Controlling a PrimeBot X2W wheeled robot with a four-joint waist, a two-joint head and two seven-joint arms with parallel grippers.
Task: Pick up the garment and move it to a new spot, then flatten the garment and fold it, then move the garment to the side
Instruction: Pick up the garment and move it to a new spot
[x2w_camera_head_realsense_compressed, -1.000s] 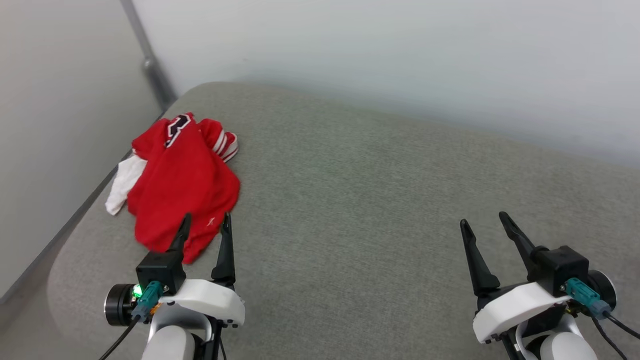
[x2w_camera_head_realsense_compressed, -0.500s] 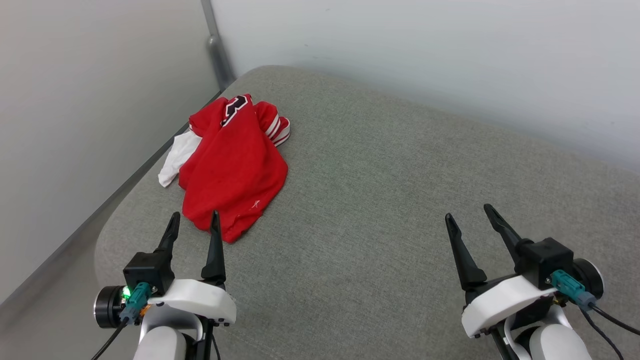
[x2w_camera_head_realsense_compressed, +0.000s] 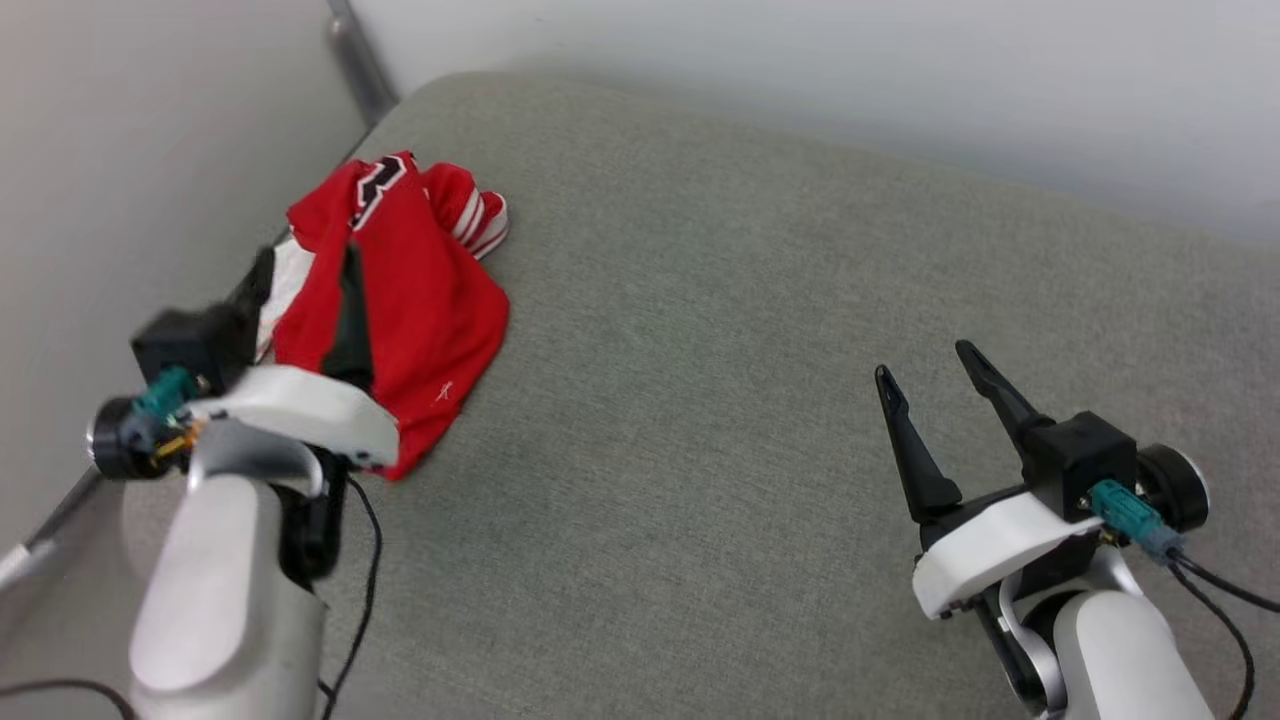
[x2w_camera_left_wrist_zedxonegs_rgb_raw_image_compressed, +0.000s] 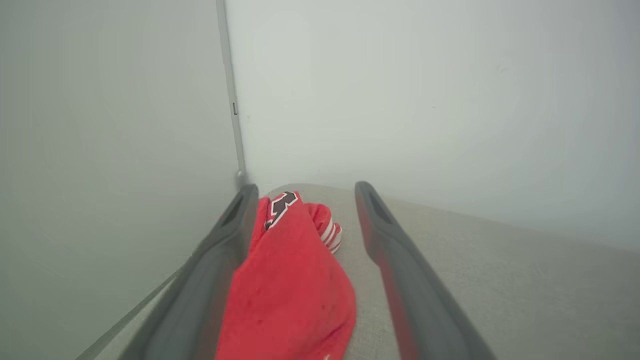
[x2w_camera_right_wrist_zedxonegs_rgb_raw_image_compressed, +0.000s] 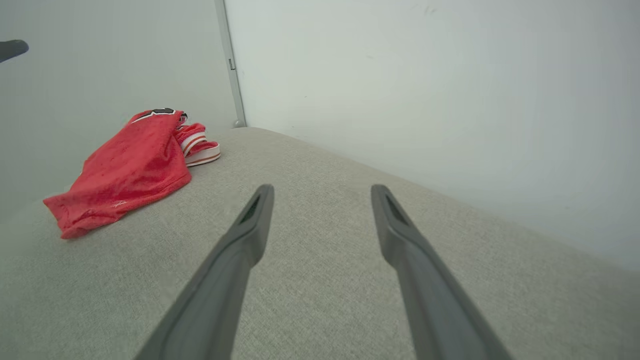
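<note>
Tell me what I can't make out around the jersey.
Head view: the blurred left gripper covers the left edge of the garment.
Left wrist view: the bottom edge cuts off its near hem.
Lettering: folded, too small to read.
Whether the gripper touches the cloth: cannot tell in either view.

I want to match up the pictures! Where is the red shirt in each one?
Head view: the red shirt is at the upper left.
Left wrist view: bottom middle.
Right wrist view: left side.
Shared landmark: the grey corner strip on the wall, just behind the shirt in every view.
</note>
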